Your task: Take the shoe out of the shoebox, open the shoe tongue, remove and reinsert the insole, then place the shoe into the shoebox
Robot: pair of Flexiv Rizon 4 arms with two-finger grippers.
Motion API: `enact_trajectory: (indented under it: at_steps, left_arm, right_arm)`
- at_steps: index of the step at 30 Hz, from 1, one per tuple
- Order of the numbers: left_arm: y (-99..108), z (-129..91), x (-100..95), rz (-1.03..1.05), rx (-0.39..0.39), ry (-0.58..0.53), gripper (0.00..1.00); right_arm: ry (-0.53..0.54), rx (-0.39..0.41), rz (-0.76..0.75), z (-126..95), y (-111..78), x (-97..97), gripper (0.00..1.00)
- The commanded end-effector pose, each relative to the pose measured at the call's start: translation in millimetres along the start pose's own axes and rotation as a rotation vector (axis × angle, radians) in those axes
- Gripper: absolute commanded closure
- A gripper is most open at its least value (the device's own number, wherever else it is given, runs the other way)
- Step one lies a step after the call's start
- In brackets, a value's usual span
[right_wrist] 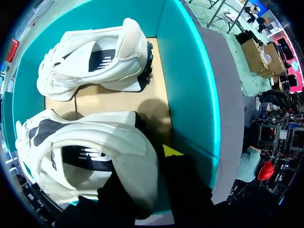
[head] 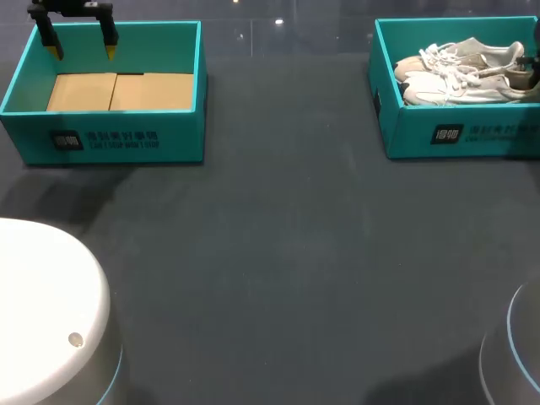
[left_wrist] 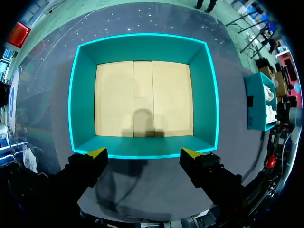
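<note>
My right pincer (right_wrist: 142, 172) sits at the heel of the nearer white laced sneaker (right_wrist: 85, 152) in the teal cardboard shoebox (right_wrist: 187, 71), toe pointing left; it has the heel gripped.

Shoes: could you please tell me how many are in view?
2 shoes, both in the right-hand box: one shoe nearer the robot, the other shoe behind it.

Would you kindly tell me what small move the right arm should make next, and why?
Probably keep the hold of the right gripper on the heel of the nearer shoe and go on lifting. The gripper sits at that heel inside the right shoebox, the shoe is being lifted off the box floor, and it still has to come out of the box.
</note>
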State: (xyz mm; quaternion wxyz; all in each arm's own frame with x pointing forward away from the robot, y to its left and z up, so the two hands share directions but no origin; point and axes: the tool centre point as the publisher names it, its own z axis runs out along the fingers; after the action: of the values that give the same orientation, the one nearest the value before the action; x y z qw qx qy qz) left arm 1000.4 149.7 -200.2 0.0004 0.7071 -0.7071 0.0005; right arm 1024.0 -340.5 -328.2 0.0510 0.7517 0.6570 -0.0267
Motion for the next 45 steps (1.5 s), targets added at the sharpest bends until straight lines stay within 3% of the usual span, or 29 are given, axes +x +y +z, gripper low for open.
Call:
enact_trajectory:
  at_steps: [1,20,35,45]
  left_arm:
    - [0.1,-0.2,-0.1,0.0,0.0,-0.001,0.0]
    - [0.1,-0.2,-0.1,0.0,0.0,-0.001,0.0]
    - [0.1,-0.2,-0.1,0.0,0.0,-0.001,0.0]
    - [0.1,-0.2,-0.1,0.0,0.0,-0.001,0.0]
  right_arm:
    - [-0.014,-0.024,0.004,-21.5,-8.7,-1.9,1.0]
    - [-0.056,-0.063,0.027,-94.4,7.0,-14.1,1.0]
    - [-0.073,-0.069,0.072,-166.5,-15.0,-20.6,1.0]
    - [-0.065,-0.082,0.079,-207.5,-41.0,-5.4,1.0]
